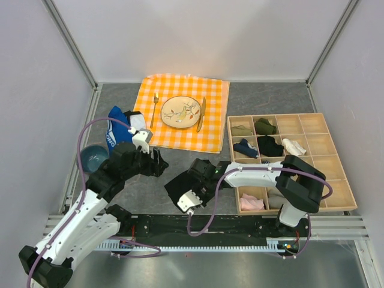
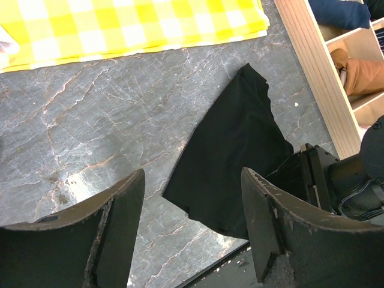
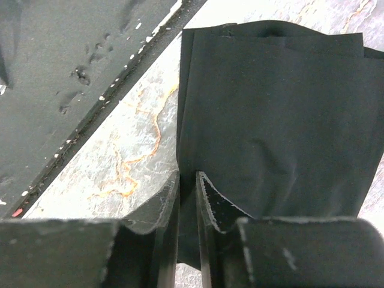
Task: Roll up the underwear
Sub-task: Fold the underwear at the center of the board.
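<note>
Black underwear [image 2: 234, 150] lies flat on the grey tabletop [image 2: 90, 120], near the wooden tray [image 2: 306, 66]. We see the right gripper [image 3: 187, 175] narrowed to a slit at the fabric's edge, but cannot tell whether it pinches. The left gripper [image 2: 192, 180] hangs released above the underwear, farther from the tray.

Folded black underwear [image 2: 231, 153], flat, slightly creased

A fixed camera high over the near edge looks down on the whole tabletop [image 1: 270, 96], while wrist cameras look past the left claw [image 2: 192, 174] from a short way off and over the right claw [image 3: 187, 174] from close up at the same black underwear [image 1: 177, 185], lower centre overhead.
</note>
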Tool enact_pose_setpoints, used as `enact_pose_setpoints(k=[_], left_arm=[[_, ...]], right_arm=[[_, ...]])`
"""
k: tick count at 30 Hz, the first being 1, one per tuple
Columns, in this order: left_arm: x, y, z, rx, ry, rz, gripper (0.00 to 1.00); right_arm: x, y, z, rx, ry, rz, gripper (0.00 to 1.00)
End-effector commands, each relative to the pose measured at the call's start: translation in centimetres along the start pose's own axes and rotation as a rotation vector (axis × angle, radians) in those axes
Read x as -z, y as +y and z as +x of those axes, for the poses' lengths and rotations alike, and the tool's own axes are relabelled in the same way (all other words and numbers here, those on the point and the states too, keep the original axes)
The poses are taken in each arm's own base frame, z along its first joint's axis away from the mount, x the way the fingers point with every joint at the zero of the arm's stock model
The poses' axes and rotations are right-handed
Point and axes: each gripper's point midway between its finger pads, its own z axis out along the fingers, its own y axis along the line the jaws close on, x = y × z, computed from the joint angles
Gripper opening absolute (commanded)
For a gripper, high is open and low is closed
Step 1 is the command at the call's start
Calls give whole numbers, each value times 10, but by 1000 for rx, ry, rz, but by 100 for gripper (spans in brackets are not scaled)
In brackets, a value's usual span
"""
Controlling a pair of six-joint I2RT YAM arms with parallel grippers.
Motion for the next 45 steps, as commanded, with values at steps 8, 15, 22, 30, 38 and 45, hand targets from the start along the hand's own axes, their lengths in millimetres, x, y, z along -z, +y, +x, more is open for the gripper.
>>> enact_pose_setpoints(k=[8, 15, 22, 30, 38, 45], left_arm=[[2, 1, -13, -44, -70, 3, 71], [4, 1, -14, -48, -78, 5, 71], [10, 11, -20, -38, -118, -59, 71], [21, 18, -29, -26, -188, -99, 72], [21, 18, -29, -25, -189, -103, 72], [20, 19, -28, -25, -184, -103, 72]], right_arm=[[-11, 14, 24, -85, 119, -115, 7], [8, 7, 1, -116, 43, -170, 3], [25, -17, -8, -143, -16, -183, 1], [30, -47, -13, -162, -30, -175, 0], [27, -70, -7, -183, -11, -176, 0], [32, -92, -7, -170, -7, -143, 0]])
